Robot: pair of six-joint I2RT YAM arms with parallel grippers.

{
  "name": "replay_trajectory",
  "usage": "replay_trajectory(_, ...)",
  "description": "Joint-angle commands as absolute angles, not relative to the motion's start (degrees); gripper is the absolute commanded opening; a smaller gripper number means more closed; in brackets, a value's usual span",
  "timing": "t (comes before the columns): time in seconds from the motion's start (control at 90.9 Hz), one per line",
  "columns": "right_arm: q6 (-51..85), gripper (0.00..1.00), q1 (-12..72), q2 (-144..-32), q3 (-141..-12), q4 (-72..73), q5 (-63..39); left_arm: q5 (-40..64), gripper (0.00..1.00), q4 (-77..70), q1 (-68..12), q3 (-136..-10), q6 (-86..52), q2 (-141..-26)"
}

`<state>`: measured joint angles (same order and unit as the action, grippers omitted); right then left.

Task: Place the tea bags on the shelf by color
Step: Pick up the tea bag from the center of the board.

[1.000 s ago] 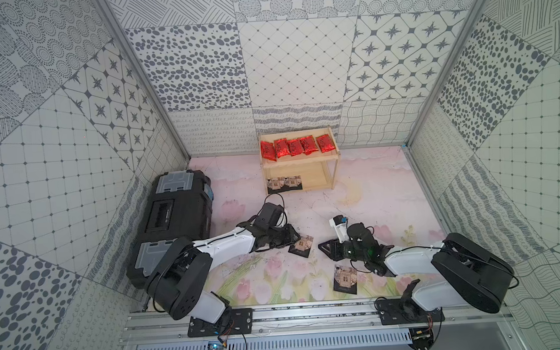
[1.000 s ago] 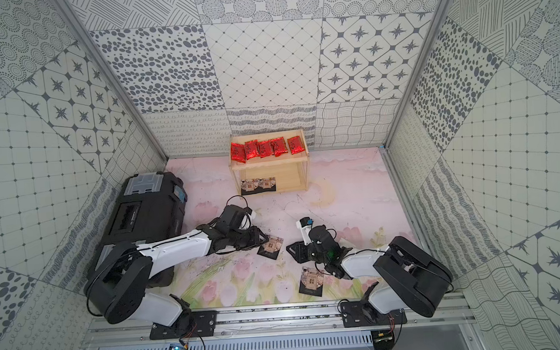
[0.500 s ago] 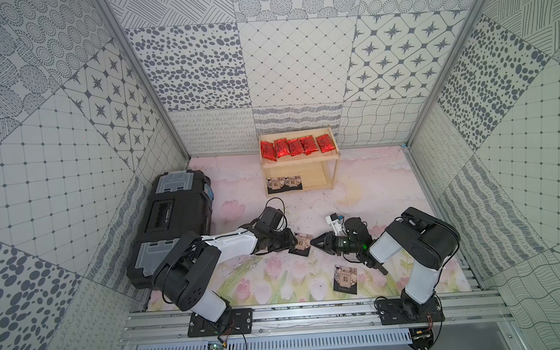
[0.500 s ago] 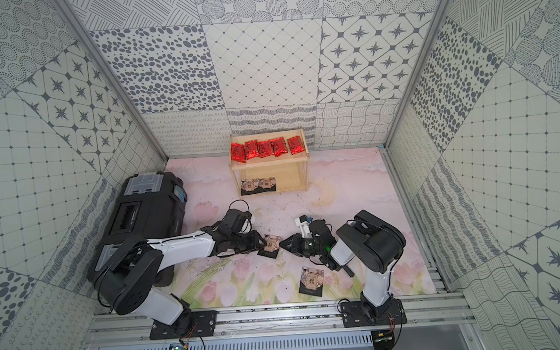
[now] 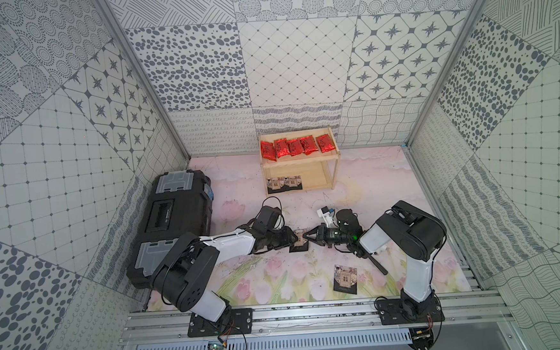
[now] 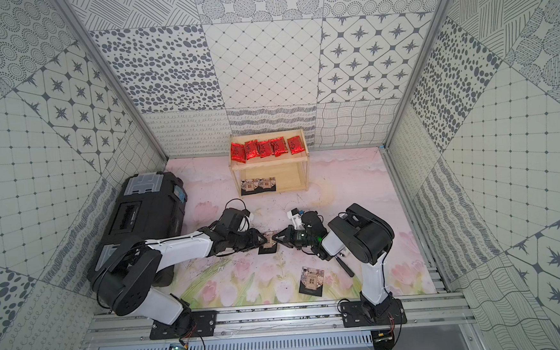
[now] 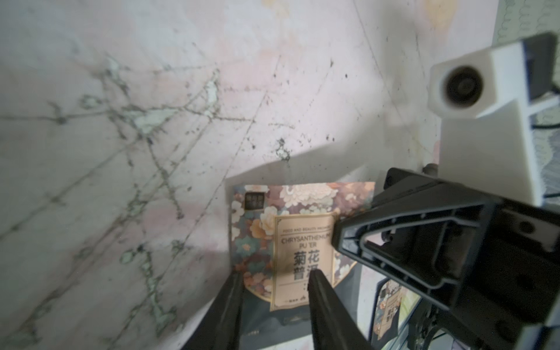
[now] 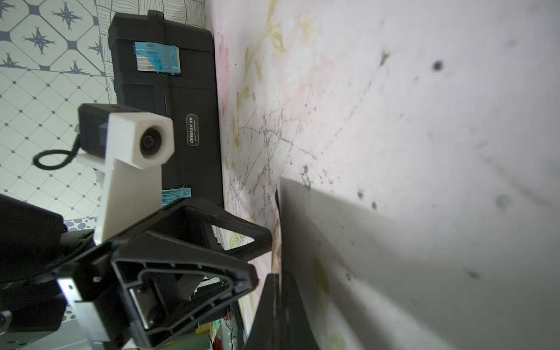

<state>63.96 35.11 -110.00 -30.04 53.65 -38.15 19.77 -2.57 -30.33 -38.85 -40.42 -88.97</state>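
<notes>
Sachet [image 5: 299, 244] edge clamped in right pincer [image 5: 306, 242], left pincer [image 5: 294, 240] spread apart, bare mat [image 5: 239, 188] around

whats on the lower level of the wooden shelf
Two dark tea bags lie at one end of the shelf; its back part is hidden by the top board.

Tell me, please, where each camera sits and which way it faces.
Top views: high over the front rail, looking down at the shelf and toolbox; left arm and right arm show.
Left wrist: on the left arm, looking along the left claw at the pu'er sachet; the right claw intrudes.
Right wrist: on the right arm, facing the toolbox; its own fingers and the left claw show.
Shared: both wrist views show the sachet.
</notes>
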Motion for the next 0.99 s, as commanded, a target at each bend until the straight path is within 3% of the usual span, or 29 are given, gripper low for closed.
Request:
replay_trajectory(0.0,62.4,0.0,33.5,-109.2,-30.6,58.5,-42.2,24.6,0.53,-3.0,-25.9,-37.7,-43.4,-84.2)
replay_trajectory(0.11,59.5,0.0,31.2,-105.9,-30.6,57.1,-47.2,30.4,0.62,-8.6,-22.2,-35.5,-47.7,-82.1)
replay_trajectory(0.242,59.4,0.0,30.9,-104.1,-31.5,56.7,-51.5,36.0,0.65,-16.3,-20.6,-33.8,-52.8,-81.8)
replay_trajectory(0.484,61.8,0.0,31.5,-106.3,-35.7,58.5,-54.1,39.6,0.64,-22.4,-20.5,-33.1,-55.3,-80.2)
replay_trajectory(0.77,62.2,0.0,32.1,-108.5,-37.2,58.2,-55.6,39.2,0.25,-21.1,-20.6,-32.8,-54.8,-79.2)
replay_trajectory(0.979,60.0,0.0,31.8,-108.4,-38.0,55.0,-56.2,36.8,0.04,-17.3,-20.5,-32.6,-52.5,-77.4)
